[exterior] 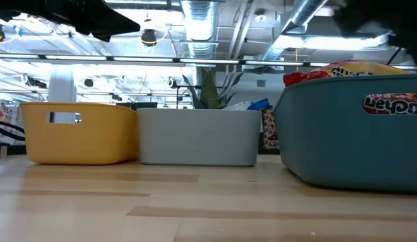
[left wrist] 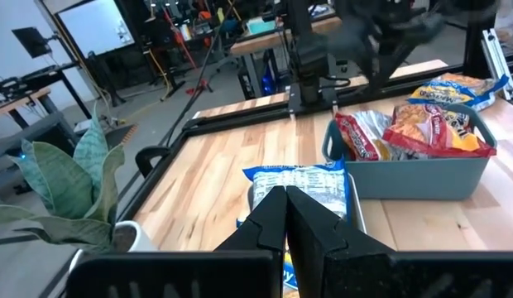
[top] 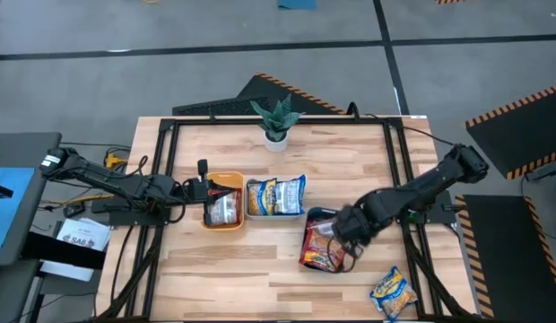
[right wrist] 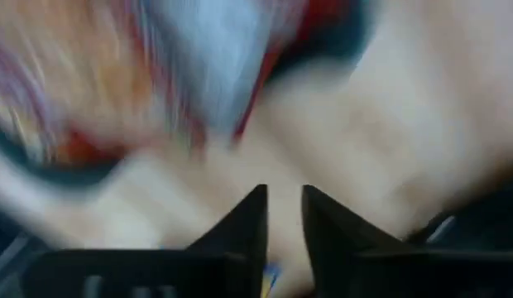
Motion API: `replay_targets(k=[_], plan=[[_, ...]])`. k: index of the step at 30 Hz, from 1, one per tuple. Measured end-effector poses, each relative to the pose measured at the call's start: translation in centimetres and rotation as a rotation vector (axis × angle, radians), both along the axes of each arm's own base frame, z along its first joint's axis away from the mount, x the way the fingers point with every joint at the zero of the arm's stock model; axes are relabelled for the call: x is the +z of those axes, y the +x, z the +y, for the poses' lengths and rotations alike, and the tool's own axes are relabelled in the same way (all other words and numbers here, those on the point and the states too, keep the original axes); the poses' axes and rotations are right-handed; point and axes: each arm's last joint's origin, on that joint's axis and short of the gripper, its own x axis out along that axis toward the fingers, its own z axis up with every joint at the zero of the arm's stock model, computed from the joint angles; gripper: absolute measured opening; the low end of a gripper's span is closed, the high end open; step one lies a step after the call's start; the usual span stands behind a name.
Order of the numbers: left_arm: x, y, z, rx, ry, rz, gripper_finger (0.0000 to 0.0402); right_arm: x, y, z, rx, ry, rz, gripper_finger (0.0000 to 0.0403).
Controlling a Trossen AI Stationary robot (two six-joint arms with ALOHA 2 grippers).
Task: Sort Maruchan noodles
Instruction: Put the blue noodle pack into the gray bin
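Three trays stand in a row. The orange tray (top: 226, 181) holds silver-and-red packets (top: 223, 209). The light grey tray (top: 251, 212) holds yellow-and-blue packets (top: 276, 196), which also show in the left wrist view (left wrist: 299, 184). The teal tray (top: 311, 216) holds orange-red packets (top: 321, 251), which rise above its rim (exterior: 350, 70). One yellow-and-blue packet (top: 392, 292) lies flat on the table near its near edge. My left gripper (top: 203, 190) is shut (left wrist: 285, 207) high above the orange tray. My right gripper (top: 347, 226) moves above the table just right of the teal tray, its fingers slightly apart (right wrist: 285, 211) with nothing between them.
A potted plant (top: 275, 121) stands at the table's far edge, behind the trays. A black frame (top: 170, 126) runs along the table's sides. Bare wood (top: 224, 269) lies between the trays and the near edge.
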Motion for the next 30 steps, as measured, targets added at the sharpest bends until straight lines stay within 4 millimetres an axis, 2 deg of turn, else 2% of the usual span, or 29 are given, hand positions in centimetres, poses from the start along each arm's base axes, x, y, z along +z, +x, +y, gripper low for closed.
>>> replay_targets(k=[4, 7, 11, 22, 30], plan=[[0.2, 0.0, 0.0, -0.003, -0.010, 0.002, 0.0000, -2.9, -1.3, 2.2, -0.047, 0.268, 0.126, 0.0170], [0.3, 0.0, 0.0, -0.002, -0.037, 0.010, 0.0000, -4.2, -2.1, 4.2, -0.074, 0.418, 0.188, 0.0213], [-0.1, 0.0, 0.0, 0.000, -0.037, 0.043, 0.0000, -4.6, -3.0, 6.4, -0.143, 0.454, 0.204, 0.0247], [-0.5, 0.0, -0.1, -0.038, -0.092, 0.076, 0.0000, -4.5, -5.6, 10.0, -0.458, 0.384, 0.299, 0.0254], [-0.6, 0.0, -0.2, -0.067, -0.102, 0.093, 0.0000, -4.7, -7.2, 11.4, -0.609, 0.319, 0.313, 0.0254]])
